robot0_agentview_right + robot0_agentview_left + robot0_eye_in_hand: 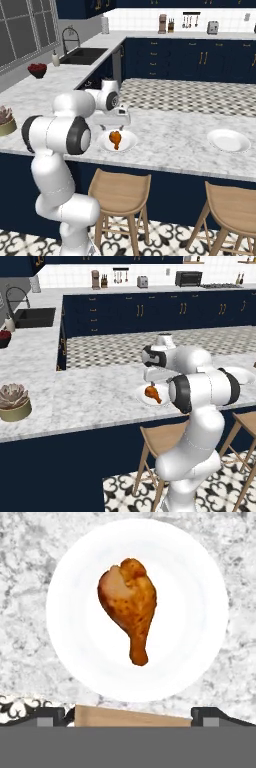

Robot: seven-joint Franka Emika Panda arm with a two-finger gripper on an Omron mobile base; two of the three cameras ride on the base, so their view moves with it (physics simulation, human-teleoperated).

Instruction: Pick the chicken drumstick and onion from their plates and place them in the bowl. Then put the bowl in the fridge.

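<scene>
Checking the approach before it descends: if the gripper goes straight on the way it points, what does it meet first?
Most likely the drumstick, which lies centred ahead of the open gripper on its white plate. Nothing else shows in between, though how far above it the jaws stand is unclear.

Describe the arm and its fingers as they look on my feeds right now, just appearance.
The arm is glossy white with rounded, bulbous links and dark bands at the joints. The hand is a white, blocky piece with a dark face near the wrist. The gripper ends in two small dark fingers, squarish at the tips. No loose cables or markings are visible.
</scene>
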